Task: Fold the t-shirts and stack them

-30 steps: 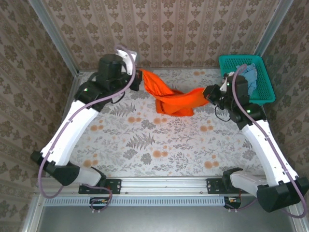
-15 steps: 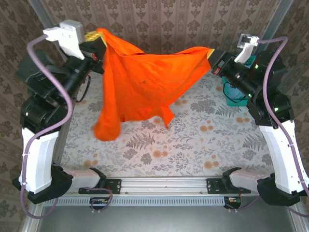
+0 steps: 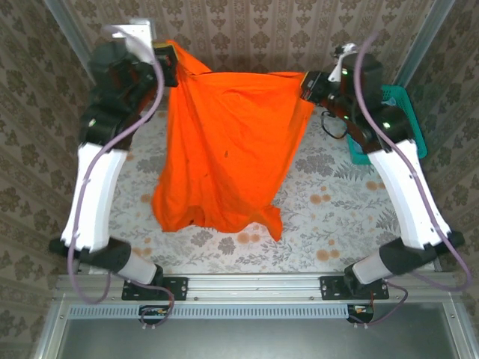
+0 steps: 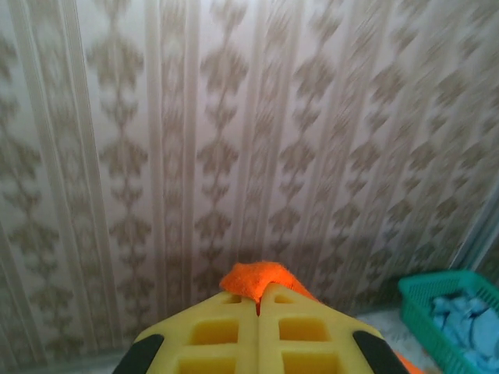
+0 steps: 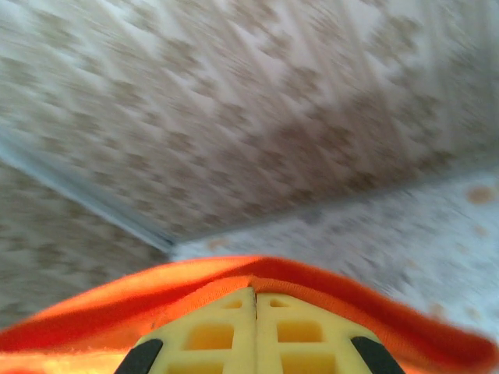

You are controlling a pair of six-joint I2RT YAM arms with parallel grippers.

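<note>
Two grippers holding orange shirt (image 3: 224, 149): left gripper (image 3: 166, 63), right gripper (image 3: 305, 81) both clamping shut on top edge, cloth hanging spread below fingers (image 4: 226, 331). Nothing folded yet; blue shirt (image 4: 468, 319) sitting in basket (image 4: 421, 287).

The right gripper (image 5: 256, 294) sits at the bottom middle, its two yellow ribbed fingers (image 5: 199, 339) pressed flat together with no gap. A folded hem of the orange t-shirt (image 5: 195, 282) is pinched at their tips, and the cloth arches over them from the lower left corner to the lower right. Behind is a blurred patterned wall (image 5: 234, 109). A pale strip (image 5: 86, 195) runs down it diagonally to the table's (image 5: 374, 234) edge, and the flowered tabletop spreads to the right.
</note>
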